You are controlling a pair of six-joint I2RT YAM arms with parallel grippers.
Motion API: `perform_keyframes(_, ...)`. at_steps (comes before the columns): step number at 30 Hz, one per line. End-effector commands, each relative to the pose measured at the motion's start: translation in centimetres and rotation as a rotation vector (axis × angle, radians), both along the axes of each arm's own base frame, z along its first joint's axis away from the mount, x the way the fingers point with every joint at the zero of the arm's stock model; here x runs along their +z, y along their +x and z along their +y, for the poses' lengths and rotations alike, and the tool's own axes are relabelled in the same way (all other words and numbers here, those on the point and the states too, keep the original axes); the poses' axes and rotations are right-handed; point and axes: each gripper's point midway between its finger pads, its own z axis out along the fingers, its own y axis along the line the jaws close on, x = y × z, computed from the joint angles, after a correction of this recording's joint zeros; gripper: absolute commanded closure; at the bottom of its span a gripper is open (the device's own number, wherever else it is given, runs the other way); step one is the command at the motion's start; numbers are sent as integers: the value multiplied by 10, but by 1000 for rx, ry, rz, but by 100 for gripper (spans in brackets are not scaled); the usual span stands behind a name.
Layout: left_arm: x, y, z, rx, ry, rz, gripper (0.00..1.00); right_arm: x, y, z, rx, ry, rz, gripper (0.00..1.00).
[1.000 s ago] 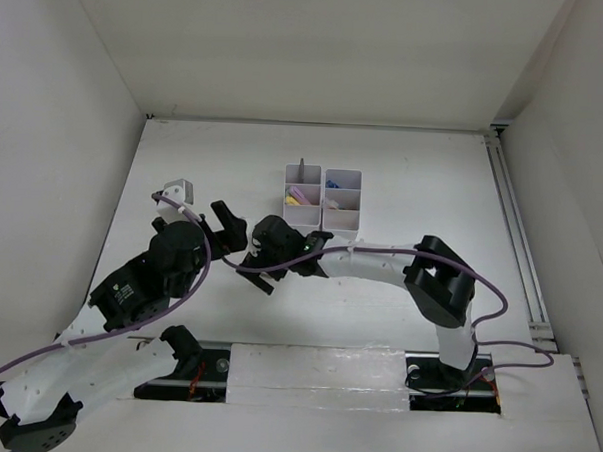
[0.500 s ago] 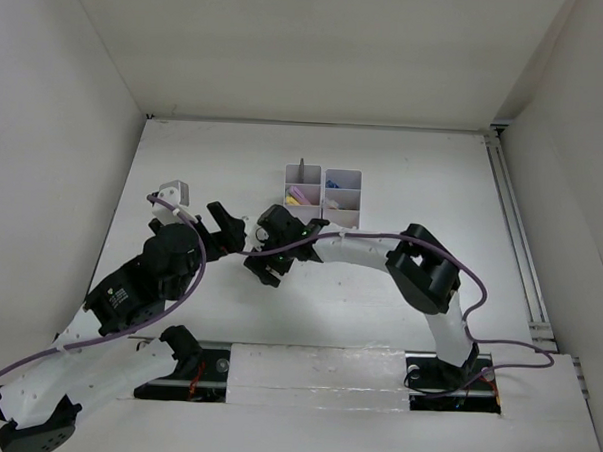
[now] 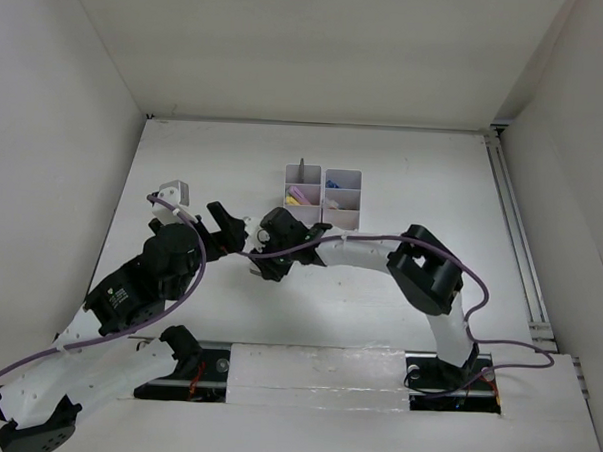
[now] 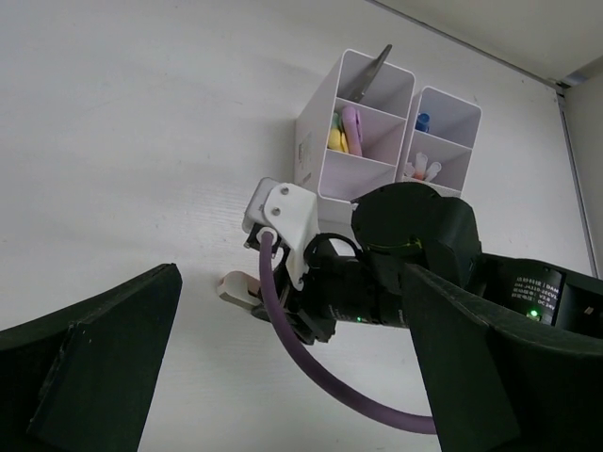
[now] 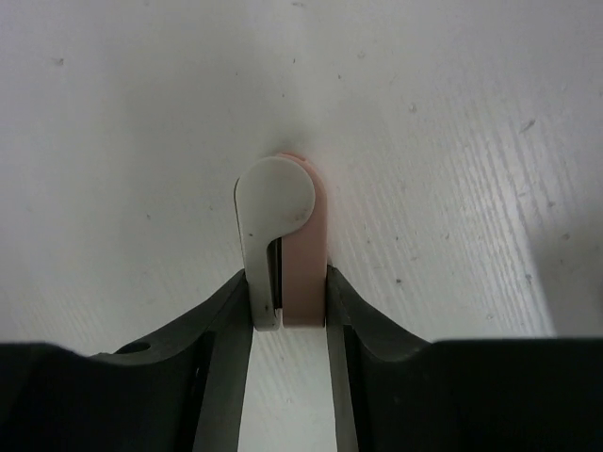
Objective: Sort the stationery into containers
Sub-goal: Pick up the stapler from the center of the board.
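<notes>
A white-pink stapler (image 5: 283, 217) lies on its side on the white table, left of and in front of the containers (image 3: 323, 202). My right gripper (image 5: 288, 279) is shut on the stapler, one finger pressing on its white side and the other on its pink side. From the left wrist view the stapler's tip (image 4: 236, 285) sticks out of the right gripper (image 4: 283, 306). My left gripper (image 4: 292, 377) hovers wide open and holds nothing, just left of the right gripper (image 3: 262, 264). The containers (image 4: 377, 132) hold scissors (image 4: 377, 66), highlighters (image 4: 344, 132), a blue-capped bottle (image 4: 423, 121) and pens (image 4: 419, 169).
White walls close the table in on the left, back and right. A metal rail (image 3: 511, 235) runs along the right edge. The right arm's purple cable (image 4: 311, 377) loops between the two grippers.
The right gripper came down over the stapler, and its fingers closed from wide open onto the stapler's sides. The left arm shifted a little.
</notes>
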Motion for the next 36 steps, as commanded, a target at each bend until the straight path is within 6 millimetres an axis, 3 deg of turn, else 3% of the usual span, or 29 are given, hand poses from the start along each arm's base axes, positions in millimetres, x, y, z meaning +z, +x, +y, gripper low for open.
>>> perform_keyframes(1,7,3,0,6,-12,-29,0,13,-7,-6,-36,37,5,100)
perform_keyframes(6,5,2,0,18,-39,-16,0,86,-8,-24,-228,252,-70,100)
perform_keyframes(7,7,0,-9,-16,-73,-11,0,104,6,-28,-317,312,-131,100)
perform_keyframes(10,1,-6,-34,-109,-182,18,0,134,-15,-34,-390,426,-145,100)
perform_keyframes(11,-14,-7,-43,-136,-192,43,0,139,-24,-34,-413,435,-176,100)
perform_keyframes(12,-7,-4,-55,-171,-246,19,0,136,-28,-40,-447,432,-193,100)
perform_keyframes(14,-8,-10,-76,-263,-312,28,0,150,-29,-49,-546,478,-211,100)
perform_keyframes(18,-6,-14,-108,-398,-428,-10,0,163,-45,-56,-559,567,-216,100)
perform_keyframes(19,4,-12,-112,-418,-459,-48,0,156,-48,-63,-559,563,-216,100)
perform_keyframes(20,7,-13,-117,-435,-476,-50,0,171,-52,-65,-564,626,-216,100)
perform_keyframes(24,4,-13,-128,-478,-485,-41,0,187,-45,-86,-663,691,-238,100)
perform_keyframes(26,-3,-11,-133,-483,-485,-19,0,185,-44,-95,-682,697,-249,100)
perform_keyframes(27,2,-15,-136,-514,-499,-26,2,197,-45,-96,-684,736,-249,100)
perform_keyframes(30,-3,-14,-140,-522,-511,-24,5,206,-47,-102,-686,785,-249,100)
perform_keyframes(36,-9,-17,-148,-567,-517,-9,9,214,-49,-103,-674,822,-252,100)
